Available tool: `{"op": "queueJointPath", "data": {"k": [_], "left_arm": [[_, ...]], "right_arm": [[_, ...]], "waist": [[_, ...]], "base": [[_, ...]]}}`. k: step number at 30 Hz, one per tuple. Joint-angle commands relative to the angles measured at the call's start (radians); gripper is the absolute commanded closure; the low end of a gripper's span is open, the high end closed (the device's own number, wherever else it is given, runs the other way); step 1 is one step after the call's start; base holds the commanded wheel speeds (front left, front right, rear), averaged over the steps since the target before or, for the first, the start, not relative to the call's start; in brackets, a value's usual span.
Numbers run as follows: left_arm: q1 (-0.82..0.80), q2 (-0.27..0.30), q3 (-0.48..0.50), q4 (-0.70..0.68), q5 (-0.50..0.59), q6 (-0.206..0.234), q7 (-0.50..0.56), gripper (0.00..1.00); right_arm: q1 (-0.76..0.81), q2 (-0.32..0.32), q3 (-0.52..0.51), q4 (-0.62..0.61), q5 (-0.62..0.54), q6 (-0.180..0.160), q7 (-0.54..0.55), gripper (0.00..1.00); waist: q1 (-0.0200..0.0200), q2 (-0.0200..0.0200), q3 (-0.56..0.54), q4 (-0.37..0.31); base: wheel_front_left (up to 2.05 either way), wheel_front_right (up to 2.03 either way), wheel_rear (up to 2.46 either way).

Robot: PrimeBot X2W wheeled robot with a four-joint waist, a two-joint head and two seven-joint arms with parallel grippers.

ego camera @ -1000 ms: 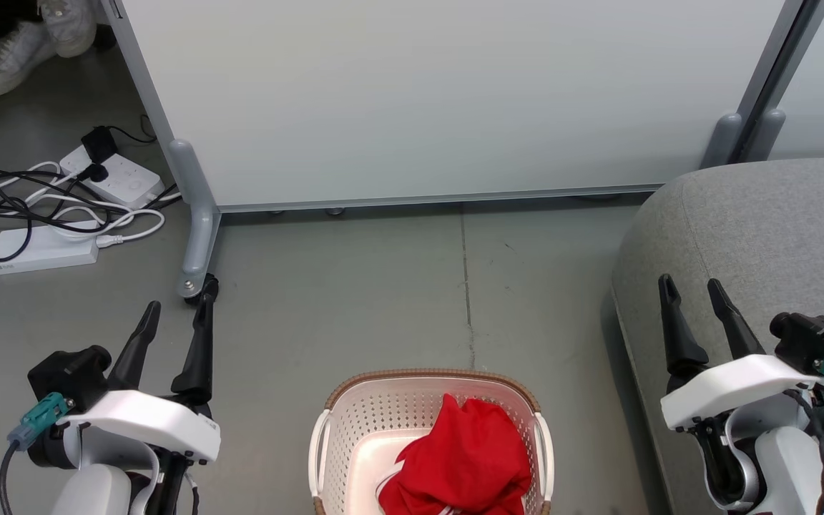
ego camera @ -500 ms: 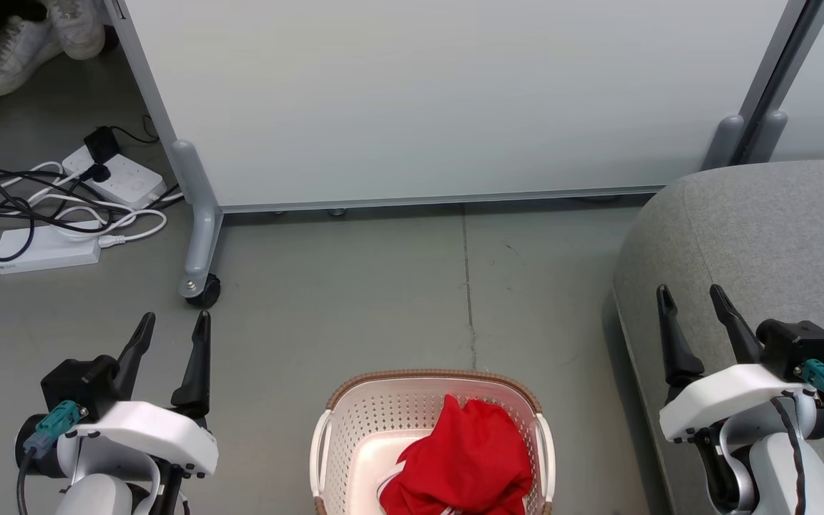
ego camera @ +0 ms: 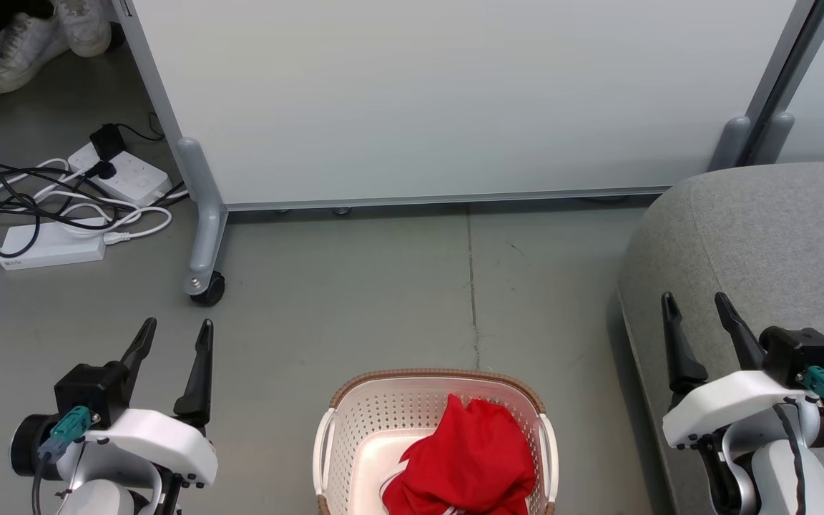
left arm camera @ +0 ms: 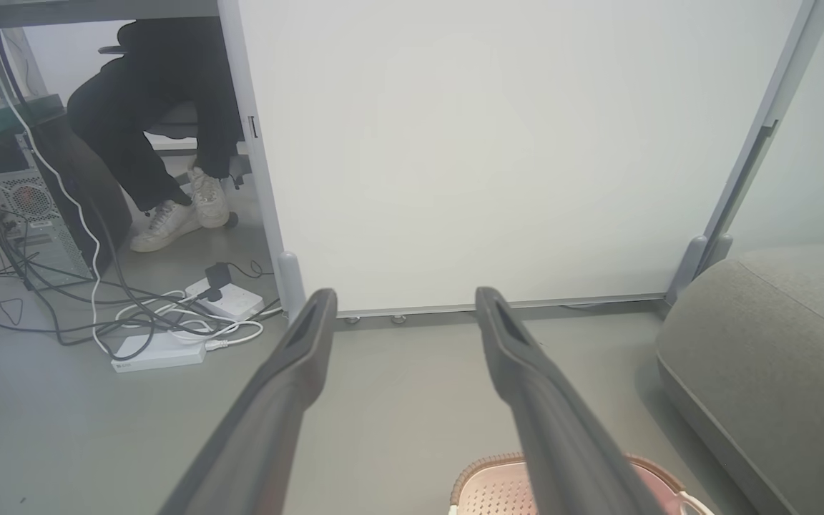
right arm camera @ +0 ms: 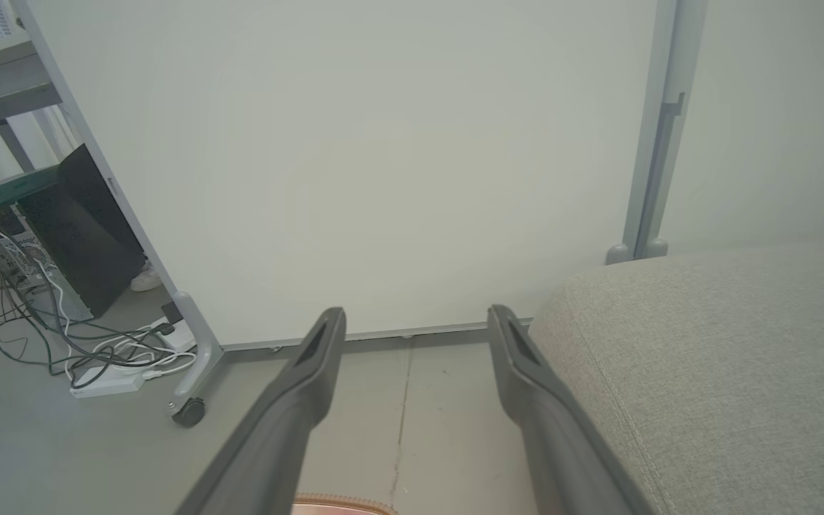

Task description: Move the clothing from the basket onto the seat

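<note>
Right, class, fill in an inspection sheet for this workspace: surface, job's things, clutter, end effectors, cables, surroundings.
Surface: grey floor with a thin seam line.
Job's things: red clothing heaped in the white basket; grey seat to the robot's right.
Clutter: two white power strips on the floor, far left.
End effectors: left end effector and right end effector both open, holding nothing, apart from the basket.
Cables: black and white cables tangled around the strips.
Surroundings: white partition panel on casters ahead; a person's shoes beyond it.
</note>
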State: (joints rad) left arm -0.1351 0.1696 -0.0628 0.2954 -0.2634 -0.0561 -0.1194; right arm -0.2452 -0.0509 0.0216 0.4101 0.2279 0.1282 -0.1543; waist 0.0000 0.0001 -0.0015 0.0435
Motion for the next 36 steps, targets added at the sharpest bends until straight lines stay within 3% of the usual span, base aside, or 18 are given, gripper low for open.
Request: {"op": "queueJointPath", "data": {"k": [1, 12, 36], "left_arm": [[0.004, 0.007, 0.000, -0.006, 0.015, 0.003, -0.006, 0.00], [0.013, 0.018, -0.009, -0.004, 0.058, 0.017, -0.008, 0.00], [-0.025, 0.022, -0.031, -0.032, 0.040, 0.037, -0.001, 0.00]], "right_arm": [[0.004, -0.004, -0.003, -0.001, -0.015, 0.004, -0.002, 0.00], [0.006, -0.010, 0.004, 0.012, -0.077, 0.004, -0.017, 0.00], [-0.017, -0.010, 0.000, 0.002, -0.039, 0.004, -0.007, 0.00]], "waist": [[0.0000, -0.0001, 0.000, 0.000], [0.0000, -0.0001, 0.001, -0.005], [0.0000, -0.0001, 0.023, -0.006]], "base": [[0.00, 0.00, 0.00], [0.00, 0.00, 0.00], [0.00, 0.00, 0.00]]}}
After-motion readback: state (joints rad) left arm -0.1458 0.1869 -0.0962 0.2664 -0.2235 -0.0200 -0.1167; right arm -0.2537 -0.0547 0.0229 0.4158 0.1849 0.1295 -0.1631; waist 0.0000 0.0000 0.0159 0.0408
